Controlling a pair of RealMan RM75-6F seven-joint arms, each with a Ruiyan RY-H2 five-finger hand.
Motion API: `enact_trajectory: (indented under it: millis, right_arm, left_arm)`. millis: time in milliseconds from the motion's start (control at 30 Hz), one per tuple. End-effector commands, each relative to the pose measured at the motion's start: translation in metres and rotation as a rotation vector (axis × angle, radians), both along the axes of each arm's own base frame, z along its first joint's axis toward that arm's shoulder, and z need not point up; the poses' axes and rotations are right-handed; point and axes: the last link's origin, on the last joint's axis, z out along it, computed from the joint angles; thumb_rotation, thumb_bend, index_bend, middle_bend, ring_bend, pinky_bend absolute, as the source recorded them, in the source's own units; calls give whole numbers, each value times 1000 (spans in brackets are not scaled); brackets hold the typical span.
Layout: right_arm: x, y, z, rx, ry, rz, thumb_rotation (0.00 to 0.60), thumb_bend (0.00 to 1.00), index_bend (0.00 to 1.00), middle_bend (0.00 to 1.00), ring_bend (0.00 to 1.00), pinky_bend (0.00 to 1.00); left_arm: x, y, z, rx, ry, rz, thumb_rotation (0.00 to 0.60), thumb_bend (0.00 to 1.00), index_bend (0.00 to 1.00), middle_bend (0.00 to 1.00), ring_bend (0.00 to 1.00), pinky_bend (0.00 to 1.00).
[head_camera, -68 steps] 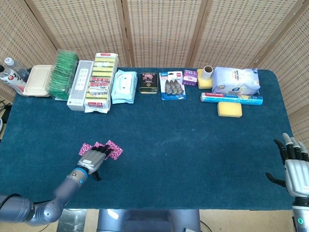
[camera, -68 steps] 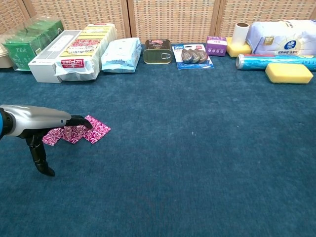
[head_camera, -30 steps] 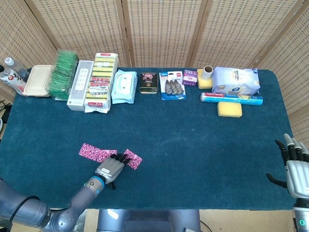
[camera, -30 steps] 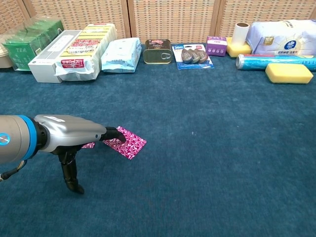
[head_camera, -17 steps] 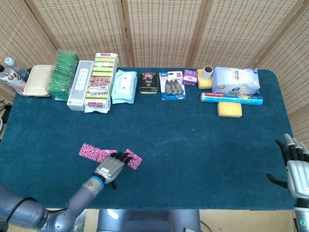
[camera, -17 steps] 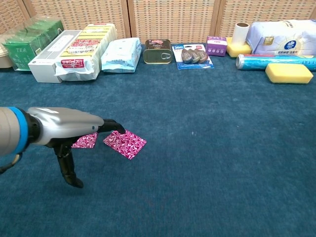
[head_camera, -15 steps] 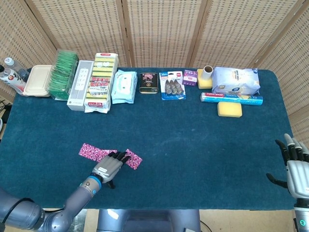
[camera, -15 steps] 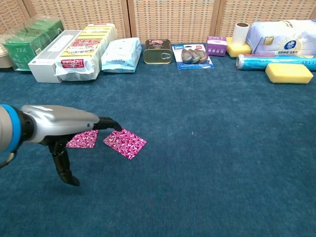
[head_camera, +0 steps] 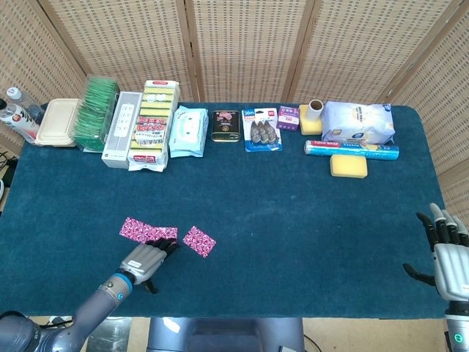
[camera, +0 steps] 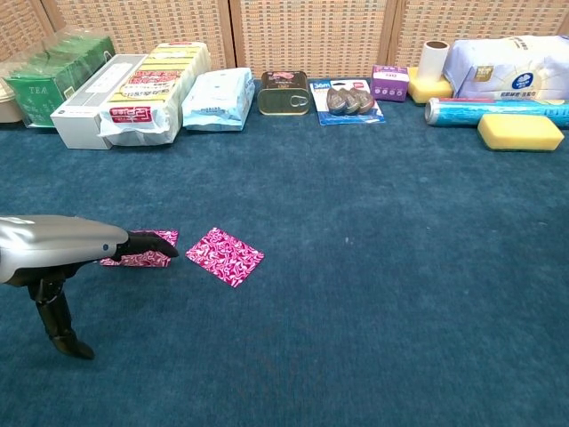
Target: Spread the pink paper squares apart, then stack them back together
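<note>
One pink patterned paper square (head_camera: 199, 241) (camera: 224, 255) lies alone on the blue cloth, apart from the others. The remaining pink squares (head_camera: 146, 230) (camera: 140, 250) form an overlapping strip to its left. My left hand (head_camera: 143, 258) (camera: 71, 245) lies low over the right end of that strip, fingers stretched forward with the fingertips (camera: 160, 246) on the paper. It holds nothing. My right hand (head_camera: 448, 253) hovers at the table's right edge, fingers spread and empty; the chest view does not show it.
Along the table's back edge stand a tea box (head_camera: 97, 114), a white box (head_camera: 121, 129), sponge packs (head_camera: 152, 125), wipes (head_camera: 187, 132), a tin (head_camera: 226, 125), a clip pack (head_camera: 261, 129), a foil roll (head_camera: 352, 150), a yellow sponge (head_camera: 347, 166) and a white bag (head_camera: 357, 121).
My left hand slid one square off to the right, let go of it and drew back left onto the remaining strip. The right hand stayed put.
</note>
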Motion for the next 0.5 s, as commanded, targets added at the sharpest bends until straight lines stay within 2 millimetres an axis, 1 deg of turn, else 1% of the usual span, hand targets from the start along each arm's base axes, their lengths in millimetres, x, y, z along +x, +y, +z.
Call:
enact_trajectory:
  millis: [33, 333, 500]
  right_arm:
    - [0, 0, 0, 1, 1, 0, 600, 0, 104, 0, 0, 0]
    - [-1, 0, 0, 2, 1, -1, 600, 0, 104, 0, 0, 0]
    - [0, 0, 0, 5, 0, -1, 600, 0, 104, 0, 0, 0]
  left_arm:
    - [-3, 3, -1, 7, -1, 9, 600, 62, 0, 0, 37, 134]
    - [-4, 18, -7, 16, 14, 28, 600, 61, 0, 0, 37, 134]
    - [-3, 22, -8, 25, 19, 35, 600, 61, 0, 0, 37, 134]
